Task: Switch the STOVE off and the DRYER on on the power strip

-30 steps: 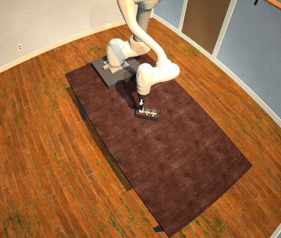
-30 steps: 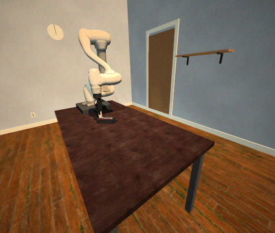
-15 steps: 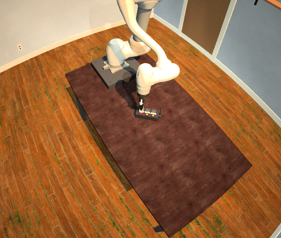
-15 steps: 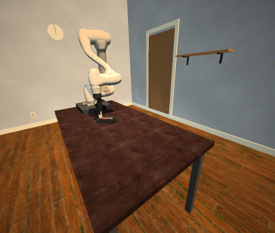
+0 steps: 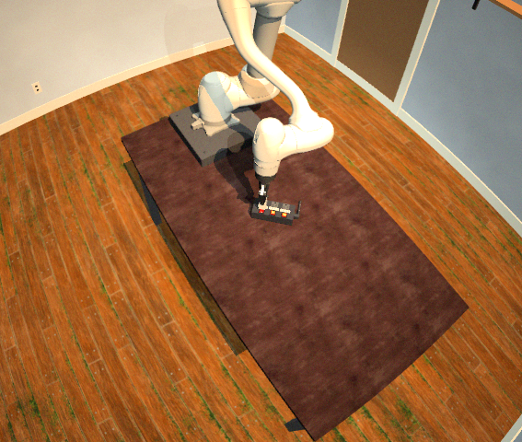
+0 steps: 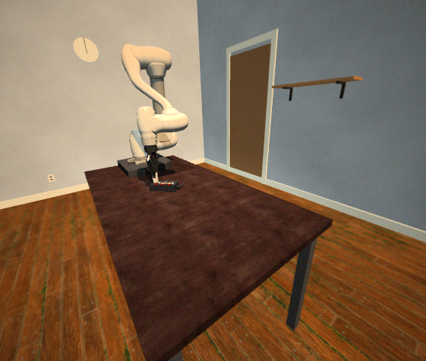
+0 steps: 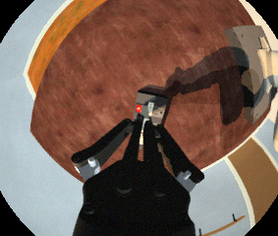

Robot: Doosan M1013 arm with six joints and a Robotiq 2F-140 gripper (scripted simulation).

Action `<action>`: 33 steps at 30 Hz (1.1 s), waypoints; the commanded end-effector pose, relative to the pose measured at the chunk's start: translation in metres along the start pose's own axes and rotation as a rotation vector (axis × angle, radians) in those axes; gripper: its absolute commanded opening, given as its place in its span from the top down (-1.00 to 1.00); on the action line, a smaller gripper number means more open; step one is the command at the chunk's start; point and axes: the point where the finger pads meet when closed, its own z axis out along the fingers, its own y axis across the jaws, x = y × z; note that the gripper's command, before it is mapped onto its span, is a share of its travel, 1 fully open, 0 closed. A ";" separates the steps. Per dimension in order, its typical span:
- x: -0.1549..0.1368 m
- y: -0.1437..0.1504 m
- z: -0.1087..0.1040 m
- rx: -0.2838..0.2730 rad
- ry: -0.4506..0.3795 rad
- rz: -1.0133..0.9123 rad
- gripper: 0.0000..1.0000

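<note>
A dark power strip [image 5: 276, 213] lies flat on the brown table, the right way up, not far in front of the robot's base. It carries three small rocker switches in a row; the light by the left one [image 5: 261, 209] looks red, those by the other two [image 5: 278, 212] orange. Their labels are too small to read. My gripper [image 5: 262, 202] is shut, fingertips together, pointing down right at the left end switch; whether it touches I cannot tell. In the exterior view the gripper [image 6: 154, 179] stands over the strip [image 6: 164, 186]. In the wrist view the shut fingertips [image 7: 145, 126] cover the strip's near end [image 7: 149, 106], with a red light beside them.
The robot's grey base plate [image 5: 213, 133] sits on the table's far end behind the strip. A short cable stub [image 5: 298, 207] sticks out at the strip's right end. The table edges lie far off on all sides.
</note>
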 end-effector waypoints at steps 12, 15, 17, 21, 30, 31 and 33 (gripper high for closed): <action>0.000 0.000 0.005 0.000 0.000 0.000 1.00; 0.000 0.000 0.006 0.000 0.000 0.000 1.00; 0.000 0.000 0.007 0.000 0.000 0.000 1.00; 0.000 0.000 0.007 0.000 0.000 0.000 1.00; 0.000 0.000 0.008 0.000 0.000 0.000 1.00; 0.000 0.000 0.008 0.000 0.000 0.000 1.00; 0.000 0.000 0.008 0.000 0.000 0.000 1.00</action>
